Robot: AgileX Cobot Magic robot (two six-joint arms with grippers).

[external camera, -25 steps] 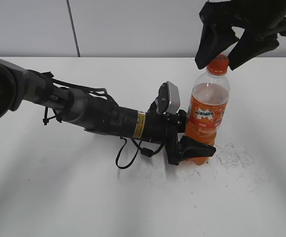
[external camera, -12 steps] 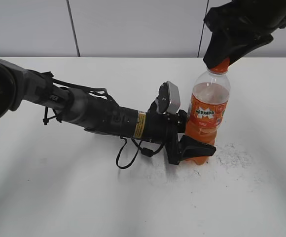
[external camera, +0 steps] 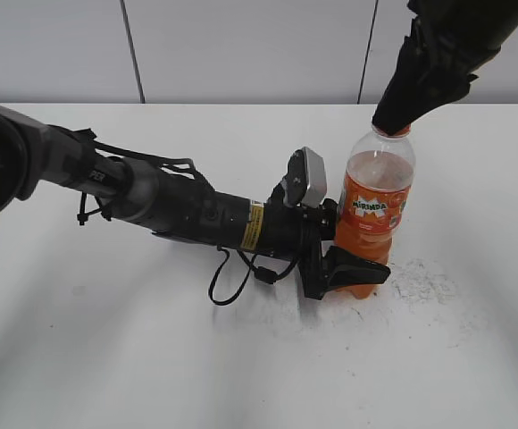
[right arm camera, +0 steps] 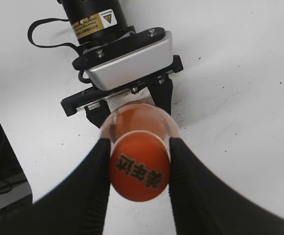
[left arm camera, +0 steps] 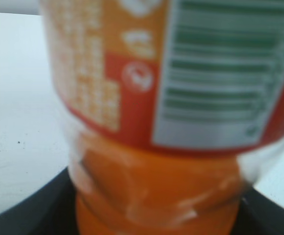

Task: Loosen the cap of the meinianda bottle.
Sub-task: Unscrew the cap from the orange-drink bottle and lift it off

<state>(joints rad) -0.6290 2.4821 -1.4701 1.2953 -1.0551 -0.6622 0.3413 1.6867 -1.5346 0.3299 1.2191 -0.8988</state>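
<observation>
The meinianda bottle (external camera: 375,210) stands upright on the white table, clear plastic with orange drink and an orange label. My left gripper (external camera: 344,268) is shut on its lower body; the left wrist view shows the bottle (left arm camera: 171,122) filling the frame between the dark jaws. My right gripper (external camera: 400,112) reaches down from above and covers the cap in the exterior view. In the right wrist view the orange cap (right arm camera: 139,169), with dark characters on top, sits between the two black fingers of my right gripper (right arm camera: 139,156), which press its sides.
The white table (external camera: 107,357) runs to a pale wall at the back. A loose black cable (external camera: 232,281) hangs under the left arm. Scuff marks (external camera: 424,281) lie on the table right of the bottle. A dark object (right arm camera: 0,181) shows at the right wrist view's left edge.
My right gripper was open around the cap a second ago. It has closed on the cap and turned. The left gripper and bottle have stayed still.
</observation>
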